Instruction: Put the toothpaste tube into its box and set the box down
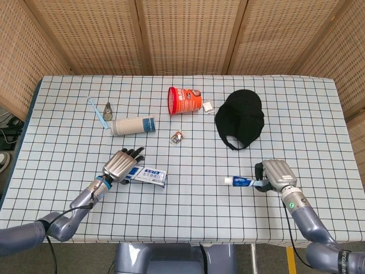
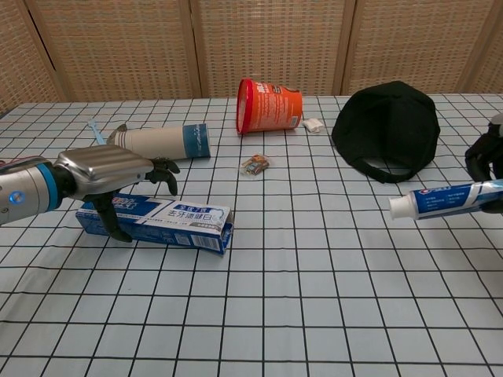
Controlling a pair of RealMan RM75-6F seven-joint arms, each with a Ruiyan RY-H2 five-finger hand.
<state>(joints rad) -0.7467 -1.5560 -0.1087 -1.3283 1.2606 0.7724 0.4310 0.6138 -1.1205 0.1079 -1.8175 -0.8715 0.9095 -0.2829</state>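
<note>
On the checked tablecloth (image 1: 188, 211), my left hand (image 1: 120, 164) rests over the toothpaste box (image 2: 157, 221) at 8 o'clock, fingers curled around it. My right hand (image 1: 276, 173) holds the toothpaste tube (image 2: 444, 200) at 4 o'clock. Woven screens (image 1: 182, 34) stand behind.

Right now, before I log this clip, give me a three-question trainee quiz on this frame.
1. True or false: the tube is already inside the box.
2. Which hand holds the tube? A) left B) right C) neither
3. Fill in: the left hand is over the ____, which lies on the table.

Key:
1. False; the tube is in the right hand, apart from the box.
2. B
3. box
</note>
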